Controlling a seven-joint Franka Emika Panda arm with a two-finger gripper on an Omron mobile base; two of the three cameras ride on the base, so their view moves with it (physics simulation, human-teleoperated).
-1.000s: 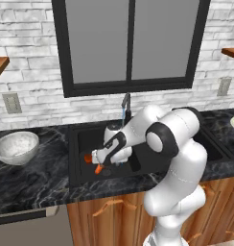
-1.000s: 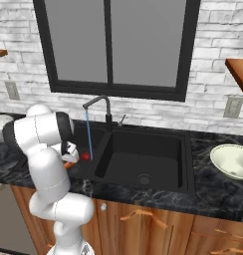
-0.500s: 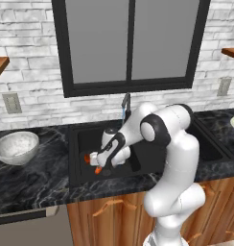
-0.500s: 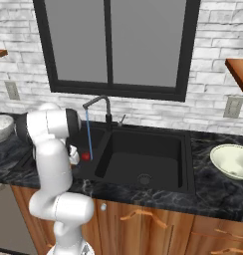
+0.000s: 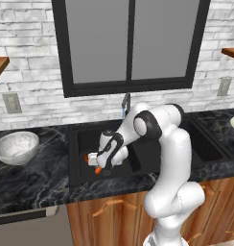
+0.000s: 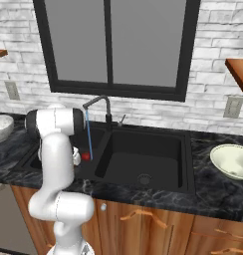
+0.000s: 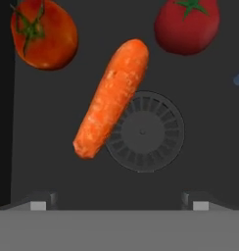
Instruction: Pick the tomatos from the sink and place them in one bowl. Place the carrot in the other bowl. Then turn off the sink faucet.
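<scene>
In the left basin of the large black double-basin sink (image 5: 83, 139), set in dark marbled stone, the white arm reaches down with its two-finger gripper (image 5: 96, 163) hanging low over the basin floor. Seen from the hand, the two small dark fingertips (image 7: 38, 203) stand wide apart and hold nothing. Between and beyond them lies the tapered orange carrot (image 7: 111, 98), lying at a slant with one long side overlapping the rim of the round slotted drain (image 7: 143, 131). The orange-red tomato with a green stem (image 7: 43, 32) lies just beyond the carrot on one side, and the deeper red tomato (image 7: 187, 22) lies just beyond it on the other; neither touches the carrot. From the left base view a sliver of orange shows just under the hand. From the right base view the thin dark grey gooseneck faucet (image 6: 98, 104) stands behind the divider of the sink, and a thin blue stream of water (image 6: 88, 134) falls from its spout into the left basin. The mottled grey-white stone-like bowl (image 5: 16, 146) sits on the counter to the left of the sink, and the smooth pale cream-greenish bowl (image 6: 233, 160) sits on the counter to the right, well apart from the basin.
</scene>
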